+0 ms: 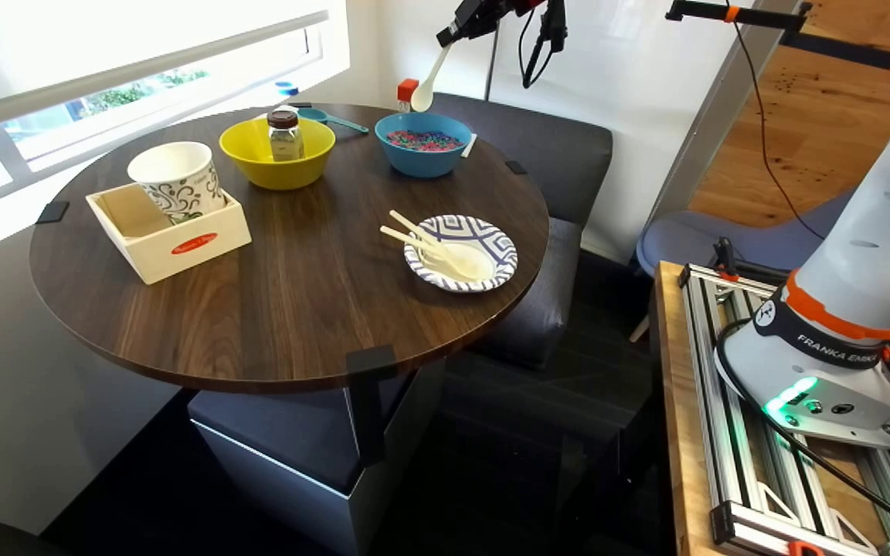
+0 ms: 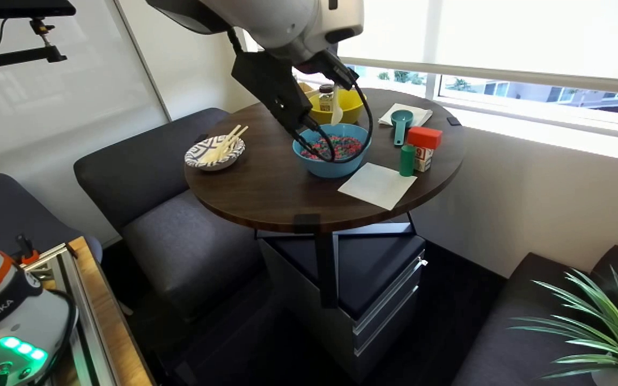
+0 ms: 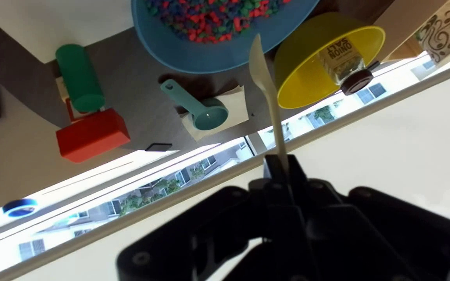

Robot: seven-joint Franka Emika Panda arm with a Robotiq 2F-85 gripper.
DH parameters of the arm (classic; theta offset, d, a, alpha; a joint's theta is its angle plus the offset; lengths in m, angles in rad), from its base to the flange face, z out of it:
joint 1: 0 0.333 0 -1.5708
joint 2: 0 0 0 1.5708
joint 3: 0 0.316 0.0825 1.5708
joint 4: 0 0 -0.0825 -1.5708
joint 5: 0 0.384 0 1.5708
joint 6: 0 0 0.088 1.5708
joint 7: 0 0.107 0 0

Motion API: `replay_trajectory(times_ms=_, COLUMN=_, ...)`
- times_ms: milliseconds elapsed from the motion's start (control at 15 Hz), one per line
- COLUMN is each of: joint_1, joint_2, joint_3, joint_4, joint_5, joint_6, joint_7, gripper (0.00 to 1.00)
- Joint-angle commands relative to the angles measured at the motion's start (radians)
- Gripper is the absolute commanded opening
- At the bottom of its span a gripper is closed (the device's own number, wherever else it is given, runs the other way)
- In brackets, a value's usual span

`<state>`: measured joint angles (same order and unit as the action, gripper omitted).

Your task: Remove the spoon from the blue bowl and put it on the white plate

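Observation:
My gripper is shut on the handle of the pale spoon, which hangs bowl-end down. Spoon and gripper also show in the wrist view. The spoon is apart from the blue bowl and above it. The blue bowl holds red, blue and green bits; it also shows in the other views. The white plate, patterned in dark blue, stands at the table's near right in an exterior view, with pale sticks lying across it. It also shows here, and is out of the wrist view.
A yellow bowl with a jar stands beside the blue bowl. A wooden box holds a paper cup. A teal scoop, a red-topped box, a green cylinder and a paper sheet lie around.

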<state>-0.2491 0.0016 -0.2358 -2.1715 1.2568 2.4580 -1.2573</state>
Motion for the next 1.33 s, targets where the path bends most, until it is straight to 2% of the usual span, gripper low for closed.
replay_trajectory(times_ms=0, joint_1=0.013, joint_2=-0.128, joint_3=0.008, joint_4=-0.11, joint_5=-0.153, joint_6=-0.083, joint_7=0.091, gripper=0.01)
replay_trajectory(times_ms=200, joint_1=0.004, joint_2=-0.215, joint_3=-0.007, joint_4=-0.154, joint_5=-0.303, joint_6=-0.298, joint_7=0.191, gripper=0.01)
replay_trajectory(times_ms=400, joint_1=0.017, joint_2=-0.261, joint_3=-0.01, joint_4=-0.162, joint_5=-0.391, joint_6=-0.495, joint_7=0.257, gripper=0.01)
replay_trajectory(times_ms=667, joint_1=0.048, joint_2=-0.225, joint_3=-0.005, joint_4=-0.114, joint_5=-0.402, joint_6=-0.727, joint_7=0.341, gripper=0.01)
replay_trajectory(times_ms=800, joint_1=0.061, joint_2=-0.215, joint_3=0.007, joint_4=-0.126, joint_5=-0.406, joint_6=-0.801, joint_7=0.381, gripper=0.01)
replay_trajectory(times_ms=867, joint_1=0.049, joint_2=-0.234, joint_3=-0.002, joint_4=-0.129, joint_5=-0.386, joint_6=-0.746, joint_7=0.336, gripper=0.01)
replay_trajectory(times_ms=933, joint_1=0.054, joint_2=-0.229, joint_3=0.001, joint_4=-0.13, joint_5=-0.386, joint_6=-0.755, joint_7=0.339, gripper=0.04)
replay_trajectory(times_ms=1067, joint_1=0.053, joint_2=-0.229, joint_3=0.0, joint_4=-0.128, joint_5=-0.386, joint_6=-0.754, joint_7=0.339, gripper=0.04)
replay_trajectory(times_ms=1133, joint_1=0.04, joint_2=-0.249, joint_3=-0.006, joint_4=-0.152, joint_5=-0.342, joint_6=-0.691, joint_7=0.367, gripper=0.01)
replay_trajectory(times_ms=1267, joint_1=0.032, joint_2=-0.232, joint_3=-0.006, joint_4=-0.179, joint_5=-0.287, joint_6=-0.567, joint_7=0.37, gripper=0.01)
